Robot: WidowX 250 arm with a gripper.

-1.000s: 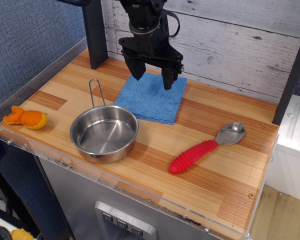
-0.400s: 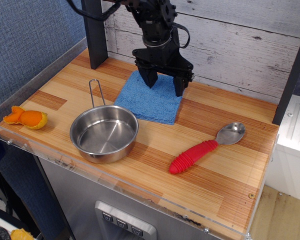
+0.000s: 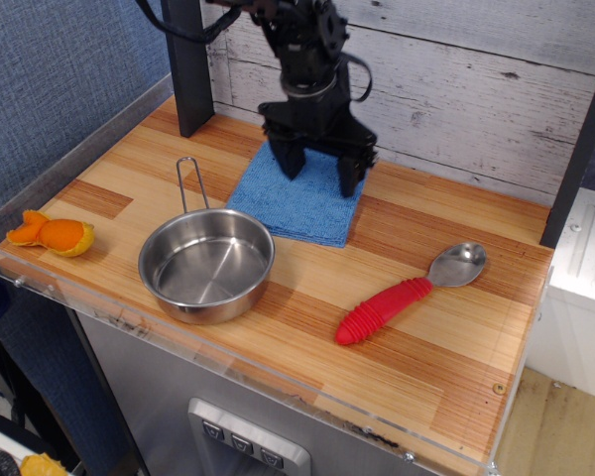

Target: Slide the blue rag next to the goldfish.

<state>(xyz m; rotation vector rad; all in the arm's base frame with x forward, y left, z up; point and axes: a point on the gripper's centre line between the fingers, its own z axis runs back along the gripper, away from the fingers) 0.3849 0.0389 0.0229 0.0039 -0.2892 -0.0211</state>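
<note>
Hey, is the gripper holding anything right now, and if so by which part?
Nothing is held. The gripper is open, fingers spread over the far edge of the blue rag.

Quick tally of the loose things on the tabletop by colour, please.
Blue: 1, the blue rag
Orange: 1, the goldfish
Silver: 1, the steel pan
Red and silver: 1, the spoon
Total: 4
</note>
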